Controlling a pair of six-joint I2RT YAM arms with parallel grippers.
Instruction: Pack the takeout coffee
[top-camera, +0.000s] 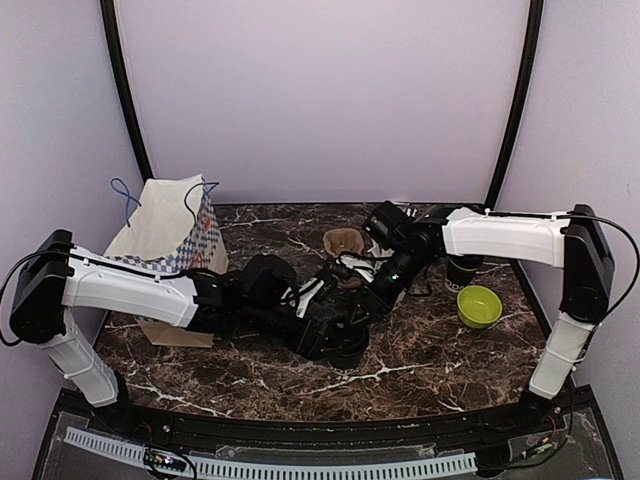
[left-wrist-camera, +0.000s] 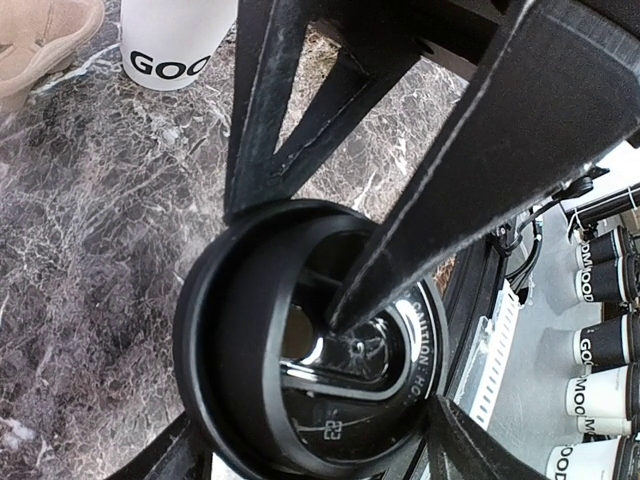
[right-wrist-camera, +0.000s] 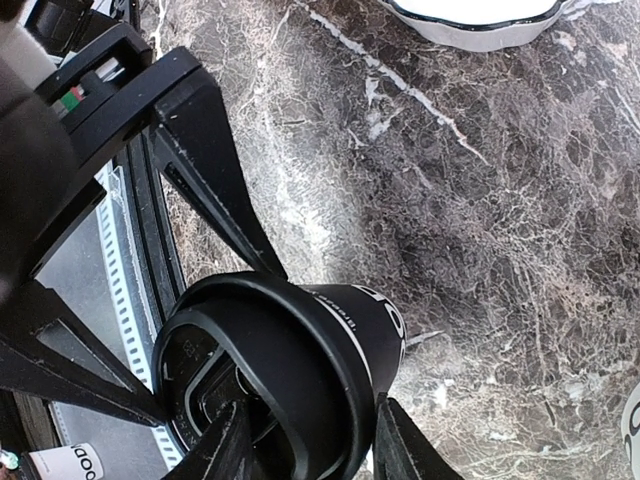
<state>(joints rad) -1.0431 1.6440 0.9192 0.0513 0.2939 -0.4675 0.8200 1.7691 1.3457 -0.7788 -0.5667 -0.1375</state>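
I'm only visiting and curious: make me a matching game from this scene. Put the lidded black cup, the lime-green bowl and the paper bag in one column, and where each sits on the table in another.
Things:
1. lidded black cup
2. lime-green bowl
3. paper bag

Places on the table, seen from the overhead camera:
A. back left corner
B. right side
C. near the middle, toward the front

Pairs: 1-C, 2-B, 3-A

Small black paper cup with black plastic lid: lid seated, white print on side wall, front-centre; tilt unclear. Second black cup: right side, mostly hidden.
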